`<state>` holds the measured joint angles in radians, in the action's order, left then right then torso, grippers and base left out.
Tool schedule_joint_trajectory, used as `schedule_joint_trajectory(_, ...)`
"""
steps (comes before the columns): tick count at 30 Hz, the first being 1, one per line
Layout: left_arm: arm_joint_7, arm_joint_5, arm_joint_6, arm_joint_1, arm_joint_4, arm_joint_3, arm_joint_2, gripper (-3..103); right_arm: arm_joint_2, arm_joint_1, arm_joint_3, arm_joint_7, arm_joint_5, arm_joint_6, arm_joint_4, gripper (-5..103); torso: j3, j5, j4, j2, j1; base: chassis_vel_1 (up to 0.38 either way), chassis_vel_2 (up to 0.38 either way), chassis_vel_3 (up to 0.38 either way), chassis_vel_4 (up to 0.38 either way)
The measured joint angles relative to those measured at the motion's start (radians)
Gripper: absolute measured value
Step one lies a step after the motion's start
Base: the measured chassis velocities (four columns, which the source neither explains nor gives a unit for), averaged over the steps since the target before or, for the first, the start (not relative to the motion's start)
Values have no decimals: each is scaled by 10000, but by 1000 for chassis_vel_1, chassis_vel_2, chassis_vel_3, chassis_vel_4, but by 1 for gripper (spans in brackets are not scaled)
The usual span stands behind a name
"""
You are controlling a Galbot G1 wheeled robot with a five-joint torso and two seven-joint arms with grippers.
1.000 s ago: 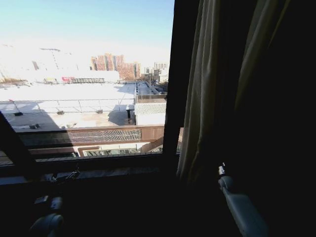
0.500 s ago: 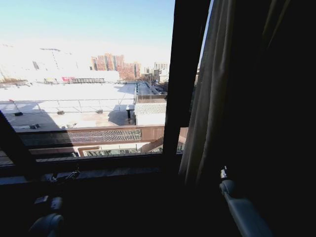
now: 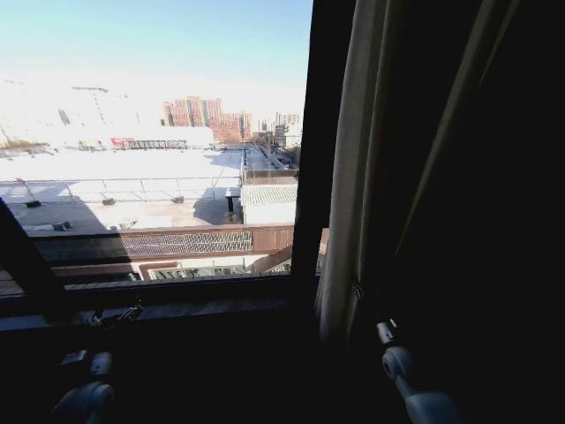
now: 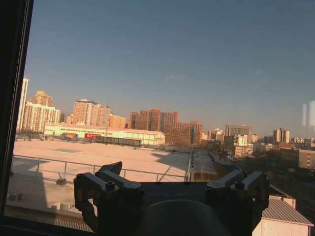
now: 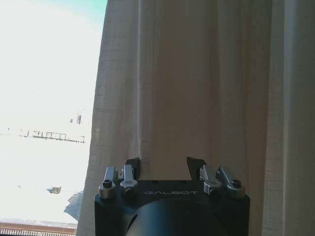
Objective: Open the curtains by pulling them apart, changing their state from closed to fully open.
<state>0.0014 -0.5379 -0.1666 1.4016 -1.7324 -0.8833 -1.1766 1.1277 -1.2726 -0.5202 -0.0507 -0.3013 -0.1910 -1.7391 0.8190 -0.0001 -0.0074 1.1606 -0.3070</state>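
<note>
Leftward goes the right arm since half a second back, and the curtain's edge has swung back with it toward the window post, covering the sliver of daylight that showed beside the post. Nearest us, the right gripper sits right up against the curtain, fingers spread apart with pleats just ahead of them and nothing pinched between. From the head view that arm reaches in low, just right of the post, at the foot of the bunched cream fabric. The left gripper waits low and left of the post, fingers apart on nothing, facing bare glass. Beyond the post, rooftops and skyline show clear. My read: the left of the post is open; this right panel is gathered but wants pushing further aside.
</note>
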Motion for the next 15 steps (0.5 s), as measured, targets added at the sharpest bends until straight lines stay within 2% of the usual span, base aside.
schedule_joint_trajectory(3, 1, 0, 0, 0, 0, 0, 0, 100, 63, -464, -78, 107, 190, -73, -385, 67, 0, 0, -2, 0, 1, 0, 0, 0, 0)
schedule_joint_trajectory(5, 0, 0, 0, 0, 0, 0, 0, 100, 88, -578, -104, 144, 290, -114, -493, 67, 0, 0, -2, 1, 1, 0, 0, 0, 0)
schedule_joint_trajectory(9, 0, 0, 0, 0, 0, 0, 0, 100, 189, -875, -109, 157, 455, -257, -868, 89, 0, 0, 0, 0, 0, 0, 0, 0, 0)
schedule_joint_trajectory(15, 0, 0, 0, 0, 0, 1, -1, 100, 253, -1038, -100, 158, 616, -306, -1030, 100, 1, 1, -2, 0, 0, 32, 6, -31, -9)
